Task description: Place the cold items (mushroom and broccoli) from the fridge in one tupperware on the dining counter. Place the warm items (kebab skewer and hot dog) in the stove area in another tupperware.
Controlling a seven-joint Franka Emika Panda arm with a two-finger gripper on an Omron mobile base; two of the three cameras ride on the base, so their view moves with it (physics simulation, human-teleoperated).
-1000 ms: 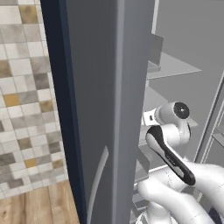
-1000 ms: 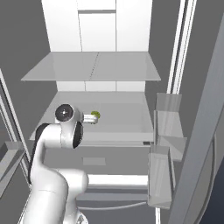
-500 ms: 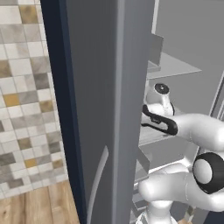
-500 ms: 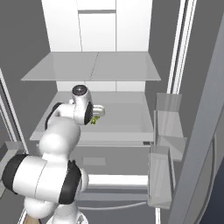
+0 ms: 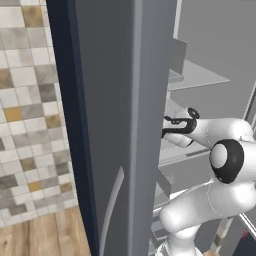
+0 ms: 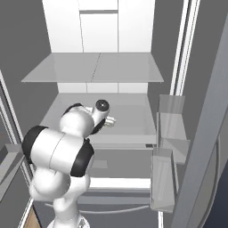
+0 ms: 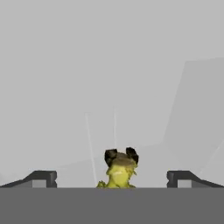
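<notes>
A white Franka Panda arm (image 6: 60, 153) reaches into an open fridge, its hand stretched forward over the middle shelf (image 6: 129, 116) in the right base view. In the hand view, the gripper (image 7: 112, 178) has its jaws spread wide, the two dark fingertips (image 7: 42, 178) standing well apart near the lower corners of the frame. Between them, low in the frame, sits the broccoli (image 7: 119, 169), a yellow-green piece topped with dark florets, resting on the pale grey shelf and touched by neither fingertip. Nothing is held. In the left base view, the dark-edged fridge door (image 5: 107, 125) stands open in the foreground, hiding much of the interior, and the arm's wrist passes just behind its edge, level with the shelf. A tiled wall (image 5: 30, 115) and a strip of wooden floor (image 5: 45, 235) lie to the left of the door. In the right base view, an upper shelf (image 6: 93, 69) spans the compartment above the hand, and clear door bins (image 6: 171, 122) line the right side. The arm's own body blocks the broccoli in the right base view, and the door hides it in the left.
</notes>
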